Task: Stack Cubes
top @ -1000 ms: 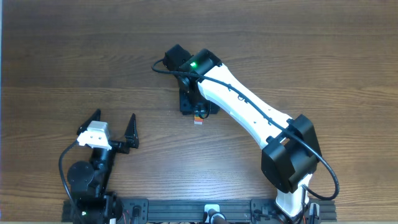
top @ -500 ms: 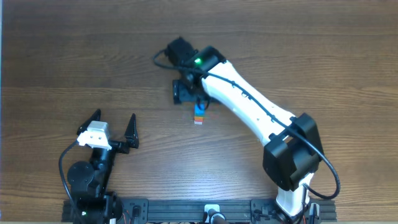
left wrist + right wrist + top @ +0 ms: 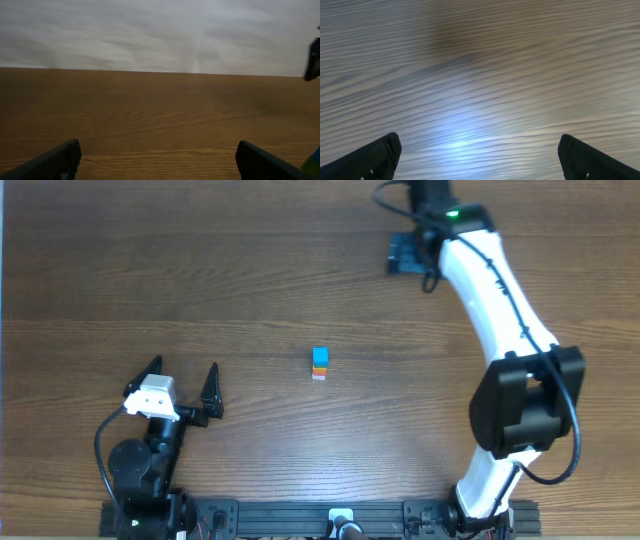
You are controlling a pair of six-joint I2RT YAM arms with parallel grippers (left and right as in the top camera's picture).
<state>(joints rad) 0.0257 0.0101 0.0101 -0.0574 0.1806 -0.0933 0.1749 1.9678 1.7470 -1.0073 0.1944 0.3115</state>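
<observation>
Black fingers [image 3: 375, 156] of the right gripper [image 3: 479, 159] stand wide apart with nothing between them, above bare wood toward the far right of the desk [image 3: 120, 260]. The black fingers [image 3: 57, 161] of the left gripper [image 3: 157, 162] are likewise spread wide and hold nothing. That gripper sits well above the desk at the near left, close to its own base.

Between the two arms, touching neither, the stack [image 3: 320, 365] stands alone near the middle of the desk. A blue cube [image 3: 320, 357] is on top and an orange cube [image 3: 319, 369] lies under it. A thin pale-and-red edge at the foot is too small to name. A blue-green corner at the edge of the left wrist view is probably this same stack.

Hazards, as a judgement: the column is narrow and free-standing, so a low sweep by either arm on its way back to rest could clip it and scatter the cubes. The left gripper is the nearer of the two, and its spread fingers widen the path it would sweep. Whether the blue cube sits square on the orange one cannot be told, and an overhang would let a small jolt of the desk tip it.

The cubes rest directly on the wood, not inside any tray or box.
</observation>
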